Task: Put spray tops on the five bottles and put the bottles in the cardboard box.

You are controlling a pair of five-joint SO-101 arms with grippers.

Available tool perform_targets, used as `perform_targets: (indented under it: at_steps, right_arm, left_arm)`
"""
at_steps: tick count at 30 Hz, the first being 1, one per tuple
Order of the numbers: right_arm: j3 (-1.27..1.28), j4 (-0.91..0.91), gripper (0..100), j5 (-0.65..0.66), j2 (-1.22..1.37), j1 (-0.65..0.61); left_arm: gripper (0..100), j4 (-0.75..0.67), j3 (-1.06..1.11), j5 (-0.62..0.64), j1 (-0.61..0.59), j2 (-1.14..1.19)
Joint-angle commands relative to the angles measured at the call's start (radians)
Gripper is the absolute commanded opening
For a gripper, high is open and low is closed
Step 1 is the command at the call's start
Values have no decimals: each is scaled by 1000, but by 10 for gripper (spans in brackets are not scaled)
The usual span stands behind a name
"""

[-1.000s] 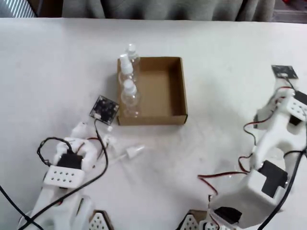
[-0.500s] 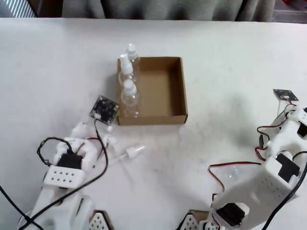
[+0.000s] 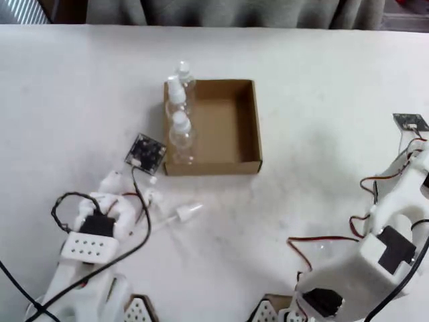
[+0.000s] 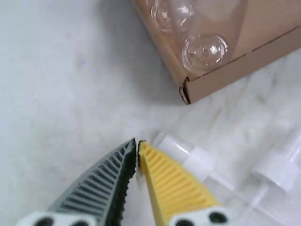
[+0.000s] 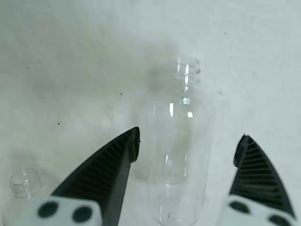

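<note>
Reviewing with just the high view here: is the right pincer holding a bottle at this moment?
Observer: No. The right wrist view has the right pincer open, with a capless clear bottle between its fingers, not gripped.
Reviewer: And the left pincer, has it got a spray top?
Observer: No. The left wrist view has the left pincer shut on nothing, and a loose spray top lies right beside its tip.

Bottles [image 3: 179,131] stand along the left wall inside the cardboard box [image 3: 231,127]. Before the box, a spray top [image 4: 188,157] lies just beside the left gripper [image 4: 137,155]. An uncapped bottle [image 5: 181,160] lies between the right gripper's [image 5: 188,139] spread fingers
</note>
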Motion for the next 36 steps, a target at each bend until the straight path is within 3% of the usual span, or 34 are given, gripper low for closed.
perform_targets:
  at_steps: [1, 16, 26, 36]
  right_arm:
    - [-5, 10, 259, 48, -56, 25]
    - [124, -177, 253, 23, -54, -4]
    - [130, -176, 42, 23, -54, -22]
    - [129, -171, 15, 23, -54, -8]
  left_arm:
    - [21, -5, -8, -9, 1, 2]
    - [21, -5, -8, -9, 1, 2]
    - [21, -5, -8, -9, 1, 2]
    - [21, 51, -58, -2, 1, 2]
